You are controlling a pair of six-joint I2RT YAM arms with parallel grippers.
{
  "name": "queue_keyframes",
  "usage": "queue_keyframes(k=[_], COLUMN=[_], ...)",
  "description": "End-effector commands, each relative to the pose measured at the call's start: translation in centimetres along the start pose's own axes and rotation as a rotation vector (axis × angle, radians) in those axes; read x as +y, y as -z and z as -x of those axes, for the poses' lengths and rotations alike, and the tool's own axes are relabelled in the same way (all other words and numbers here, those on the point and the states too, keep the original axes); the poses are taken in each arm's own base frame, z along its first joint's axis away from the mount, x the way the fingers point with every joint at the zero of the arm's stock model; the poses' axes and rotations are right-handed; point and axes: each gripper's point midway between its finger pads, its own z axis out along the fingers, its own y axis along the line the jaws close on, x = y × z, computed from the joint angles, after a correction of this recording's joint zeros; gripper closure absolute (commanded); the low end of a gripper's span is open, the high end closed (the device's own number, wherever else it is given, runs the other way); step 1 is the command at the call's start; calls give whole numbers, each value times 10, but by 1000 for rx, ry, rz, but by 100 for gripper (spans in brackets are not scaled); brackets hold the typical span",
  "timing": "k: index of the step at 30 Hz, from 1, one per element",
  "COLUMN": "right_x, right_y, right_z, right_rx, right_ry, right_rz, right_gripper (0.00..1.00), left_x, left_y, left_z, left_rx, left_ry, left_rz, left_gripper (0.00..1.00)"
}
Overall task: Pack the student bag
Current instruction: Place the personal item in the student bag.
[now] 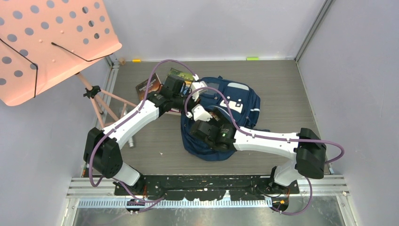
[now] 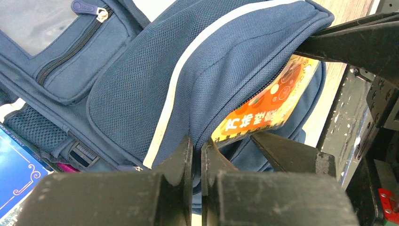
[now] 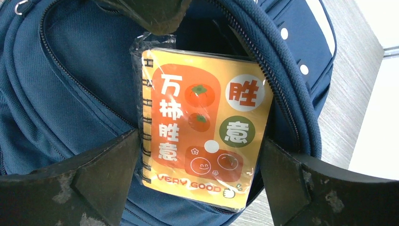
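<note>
The student bag (image 1: pixel 240 101) lies flat on the wooden table (image 1: pixel 282 84), about in the middle and a little to the right, with both arms reaching over its left part. Its main compartment is open. Inside the opening there is an orange notebook (image 3: pixel 202 127) with spiral binding, wrapped in clear plastic. Its upper part is already under the blue flap, and its lower part with the words "VERY GOOD" is outside the zipper rim. The right gripper (image 3: pixel 200 139) has its fingers wide apart, one finger on each side of the notebook and very close to its edges; it cannot be told whether they really press on it. The left gripper (image 2: pixel 196 150) is almost closed and pinches the edge of the mesh flap with the white stripe, so the flap stands up above the notebook. The front pocket (image 2: pixel 70 61) of the bag is zipped. Just beside the bag, on its left, a brown book (image 1: pixel 145 87) and a green book (image 1: pixel 181 75) lie on the table. A pink music stand (image 1: pixel 47 42) is at the far left corner.
</note>
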Motion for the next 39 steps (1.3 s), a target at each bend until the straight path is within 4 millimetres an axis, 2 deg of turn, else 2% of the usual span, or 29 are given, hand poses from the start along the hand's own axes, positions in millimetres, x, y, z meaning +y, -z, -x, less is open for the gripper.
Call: queue_keyframes(k=[1,12,17,21,23,28,31,34,39], right_x=[-20,-30,-15,-1,5,27,33,37,46], right_y=[6,39,48,44,41,37,32,28,22], right_z=[4,33,35,25,20,12,4,-1,-4], right_rx=[-28,-144,-151,-134,-123,-101,-86,-75,-67], right_ry=[-87,-145,-155,-166,-168,-167,-160,-150,-150], right_rz=[-41,-14,34,59,72,158,160,163,185], right_gripper=[1,0,0,1,5,23,33,39,41], left_x=[-5,-5,-6,-6,-6,-6,-6,-6,-6], left_y=[17,16,16,16,16,16,17,16,16], left_z=[28,28,29,29,29,29,29,29,29], left_rx=[-83,-78,-82,-81,-82,-81,-82,-81,-80], left_ry=[-26,-18,-19,-18,-18,-17,-18,-17,-15], left_rz=[-3,-7,-7,-7,-8,-8,-7,-7,-10], left_gripper=[100,100,100,100,100,100,100,100,100])
